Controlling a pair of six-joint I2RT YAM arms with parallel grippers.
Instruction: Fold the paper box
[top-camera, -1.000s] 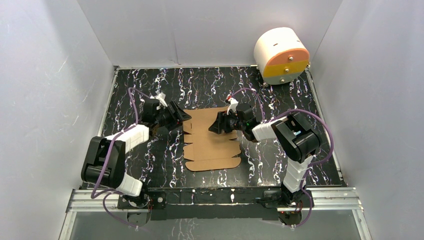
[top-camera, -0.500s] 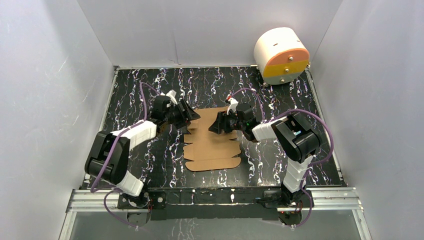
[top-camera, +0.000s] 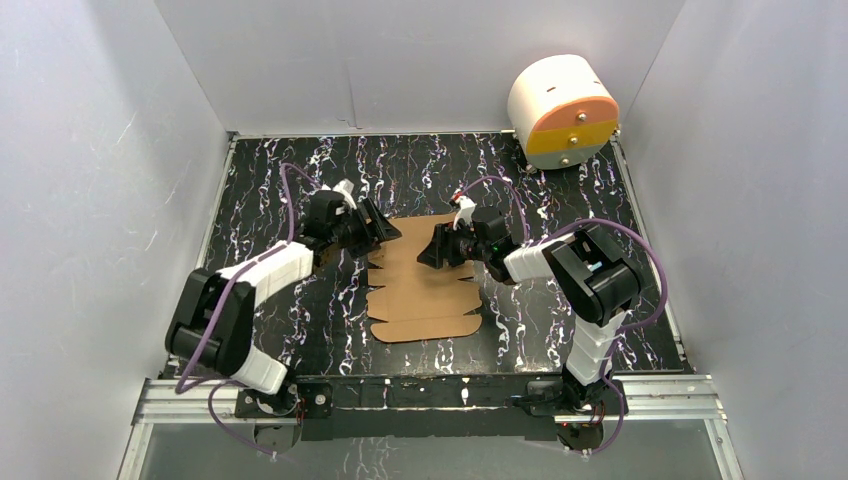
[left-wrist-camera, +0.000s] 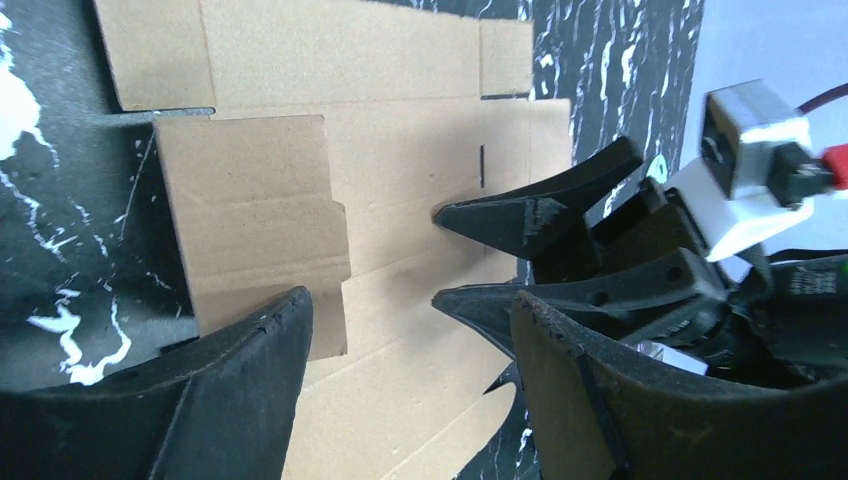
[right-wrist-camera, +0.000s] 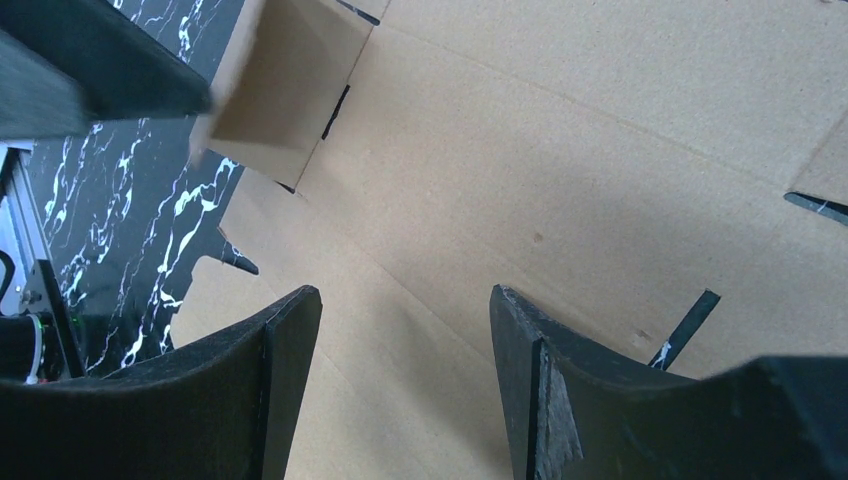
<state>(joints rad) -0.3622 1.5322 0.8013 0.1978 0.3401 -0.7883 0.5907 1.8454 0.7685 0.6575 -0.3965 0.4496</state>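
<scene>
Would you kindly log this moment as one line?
box: brown corrugated cardboard sheet, unfolded | left hand: open, at sheet's left edge | right hand: open, above sheet

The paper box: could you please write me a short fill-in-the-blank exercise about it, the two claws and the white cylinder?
1. The paper box lies as a ___ brown sheet on the table.
2. The left claw and the right claw both have their jaws ___.
3. The white cylinder stands at the table's far ___ corner.
Missing words: flat; open; right.
</scene>
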